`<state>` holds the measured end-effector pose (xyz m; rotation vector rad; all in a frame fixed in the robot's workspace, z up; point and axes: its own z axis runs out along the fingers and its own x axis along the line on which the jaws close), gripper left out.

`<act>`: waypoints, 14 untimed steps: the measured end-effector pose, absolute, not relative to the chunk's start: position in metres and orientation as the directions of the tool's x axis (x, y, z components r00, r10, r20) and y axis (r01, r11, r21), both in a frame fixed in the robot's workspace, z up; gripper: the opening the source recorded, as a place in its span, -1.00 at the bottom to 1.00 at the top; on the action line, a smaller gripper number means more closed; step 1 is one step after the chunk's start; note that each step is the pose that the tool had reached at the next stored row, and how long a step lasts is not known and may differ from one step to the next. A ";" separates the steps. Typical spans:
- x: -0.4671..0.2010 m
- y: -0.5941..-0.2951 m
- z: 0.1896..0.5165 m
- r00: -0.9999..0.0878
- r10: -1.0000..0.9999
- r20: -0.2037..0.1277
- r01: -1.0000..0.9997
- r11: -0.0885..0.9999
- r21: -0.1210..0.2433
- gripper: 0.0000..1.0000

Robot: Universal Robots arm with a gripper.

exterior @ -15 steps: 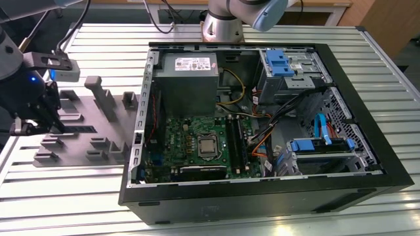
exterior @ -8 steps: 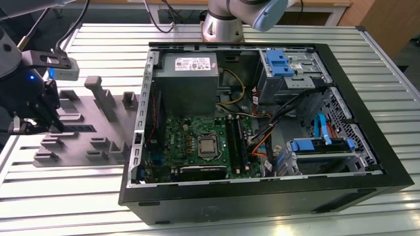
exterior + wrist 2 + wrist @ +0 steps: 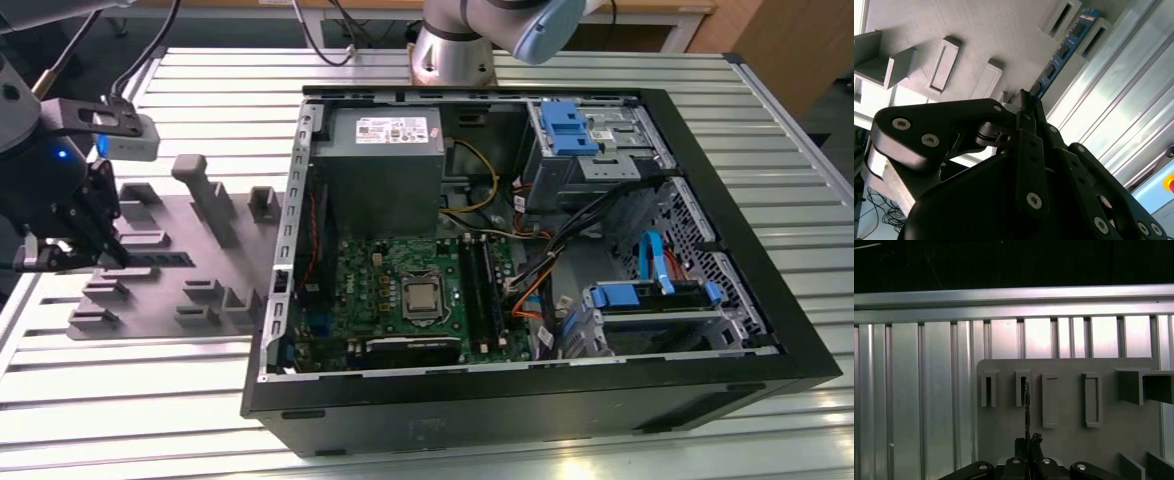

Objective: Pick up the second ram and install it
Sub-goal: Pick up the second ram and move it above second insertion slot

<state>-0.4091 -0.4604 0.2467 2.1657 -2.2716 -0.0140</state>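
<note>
- Fingers (image 3: 1030, 145) of the gripper (image 3: 78, 258) are pinched together on one end of the second ram (image 3: 1064, 50), which is held in the air over the grey holder plate (image 3: 200, 255)
- Gripper points down over the plate at the exterior view's left, beside the open computer case (image 3: 534, 405)

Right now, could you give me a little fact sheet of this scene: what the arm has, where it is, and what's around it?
gripper: closed on one end of the second ram
ram position: held in the air above the gray tray, not in the computer
gripper location: over the tray, on the exterior view's left of the open computer case
motherboard: green, inside the case
surface: ribbed metal table
</note>
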 end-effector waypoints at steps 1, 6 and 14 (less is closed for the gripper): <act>-0.409 -0.460 0.247 -0.048 -0.999 -0.004 -0.999 0.048 0.008 -0.72; -0.409 -0.460 0.249 -0.048 -0.999 -0.004 -0.999 0.048 0.008 -0.72; -0.409 -0.460 0.253 -0.048 -0.999 -0.004 -0.999 0.048 0.009 -0.72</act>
